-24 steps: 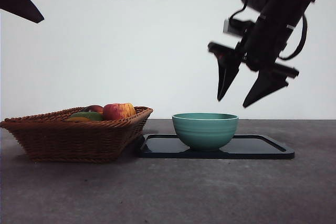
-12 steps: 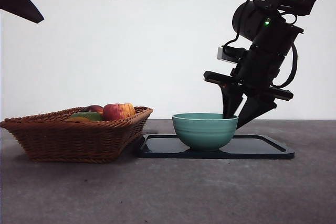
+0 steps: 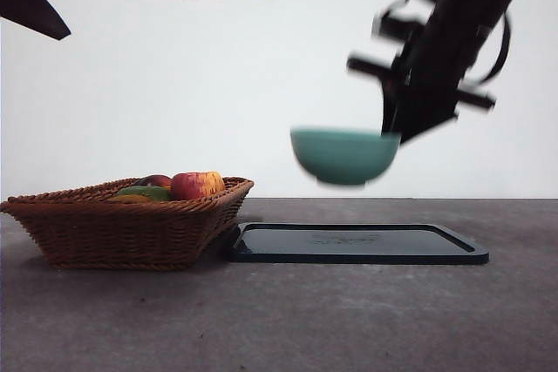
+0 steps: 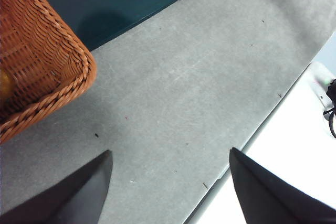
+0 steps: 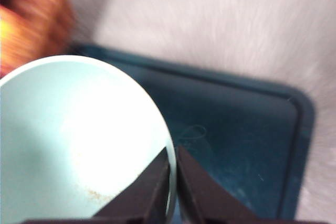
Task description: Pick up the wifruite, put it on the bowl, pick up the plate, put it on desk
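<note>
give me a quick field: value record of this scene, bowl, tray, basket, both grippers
bowl: teal bowl in the air, above the tray, nothing visible inside it
bowl grip: right gripper pinches the rim, one jaw inside, one outside
tray: dark flat tray on the desk, bare
basket: wicker basket beside the tray, holding an apple and other fruit
left gripper: left gripper open, holding nothing, over the desk near the basket corner
image quality: bowl and right arm blurred in the front view
</note>
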Available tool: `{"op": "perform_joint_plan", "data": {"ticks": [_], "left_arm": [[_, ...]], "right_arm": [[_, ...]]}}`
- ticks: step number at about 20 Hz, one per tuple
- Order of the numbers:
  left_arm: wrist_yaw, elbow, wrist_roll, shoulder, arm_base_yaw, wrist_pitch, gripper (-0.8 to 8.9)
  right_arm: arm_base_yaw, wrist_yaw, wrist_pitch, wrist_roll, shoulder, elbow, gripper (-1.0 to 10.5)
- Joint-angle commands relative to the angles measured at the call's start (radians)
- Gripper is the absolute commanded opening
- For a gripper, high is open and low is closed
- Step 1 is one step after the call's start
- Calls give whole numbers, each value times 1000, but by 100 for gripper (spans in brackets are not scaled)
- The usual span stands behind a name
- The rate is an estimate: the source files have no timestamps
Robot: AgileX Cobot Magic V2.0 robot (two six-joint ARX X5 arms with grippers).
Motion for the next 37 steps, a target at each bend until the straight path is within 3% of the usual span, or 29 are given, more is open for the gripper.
{"op": "perform_joint_plan", "data": {"ticks": [1,7,11,14,24,31,37], "left_arm": [[4,16,12,6,-6,-3,344],[4,16,13,6,-6,-13,344],[4,16,13,6,-6,-14,344],[4,16,12,6,-6,-14,344],[4,16,12,6,-6,-12,344],[4,16,5,6,-6,-11,344],[4,16,5,5,-6,-15,344]], "right_arm": [[16,0,-53,-12,-68,20,11],[106,10,-240,-19,-329,11,11],[197,80,-261,-15,-481,-86,11],[242,87,-252,5,-536,-195,11],[302,112,48,132,-509,-562,11],[317,114,181,136,-346,-592,11],[322,138,194,135,-303,-592,14]]}}
